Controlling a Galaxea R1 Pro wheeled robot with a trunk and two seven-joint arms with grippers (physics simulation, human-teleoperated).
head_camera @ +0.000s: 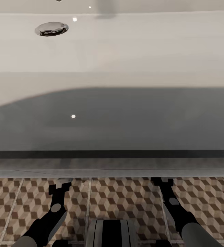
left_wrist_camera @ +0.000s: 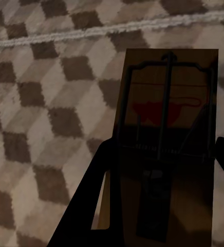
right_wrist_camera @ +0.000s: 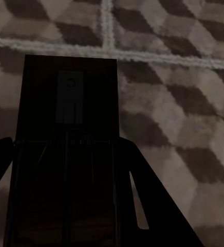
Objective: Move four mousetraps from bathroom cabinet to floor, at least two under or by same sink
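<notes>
The white sink [head_camera: 125,51] spreads wide in the head view, seen from above, and its front rim overhangs the bathroom floor [head_camera: 125,199]. Both arms reach forward under that rim. My left gripper [left_wrist_camera: 163,154] is shut on a mousetrap [left_wrist_camera: 166,113], a brown slab with a wire bar and a red mark, held just over the tiles. My right gripper [right_wrist_camera: 66,154] is shut on a second, darker mousetrap [right_wrist_camera: 68,103] above the tiles. In the head view the left gripper [head_camera: 61,182] and right gripper [head_camera: 161,180] sit partly hidden at the rim. The cabinet is out of view.
A chrome drain [head_camera: 51,28] sits at the basin's back left. The sink's front rim [head_camera: 112,163] hangs low over both wrists. My own base [head_camera: 112,233] shows at the near edge, between the arms. Pale grout lines cross the tiles in both wrist views.
</notes>
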